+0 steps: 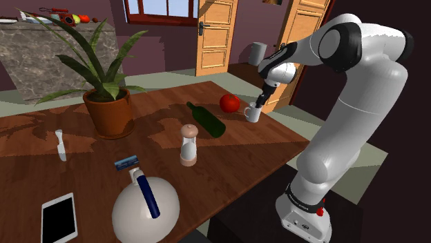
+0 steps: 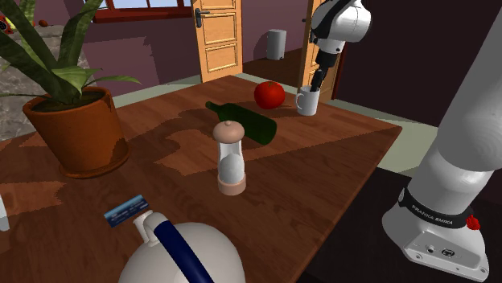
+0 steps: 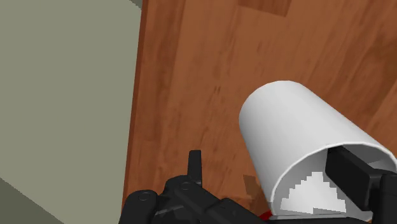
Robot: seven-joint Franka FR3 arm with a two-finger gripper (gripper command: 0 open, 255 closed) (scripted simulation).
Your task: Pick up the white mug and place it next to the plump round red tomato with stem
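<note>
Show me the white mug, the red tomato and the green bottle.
white mug (image 1: 253,114): shoulder view, its side wall.
red tomato (image 1: 229,103): shoulder view, its round front.
green bottle (image 2: 251,125): second exterior view, its body.

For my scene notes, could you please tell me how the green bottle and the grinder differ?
The green bottle lies on its side; the grinder stands upright. The bottle is dark green, the grinder pale with brownish ends. Both rest on the wooden table.
</note>
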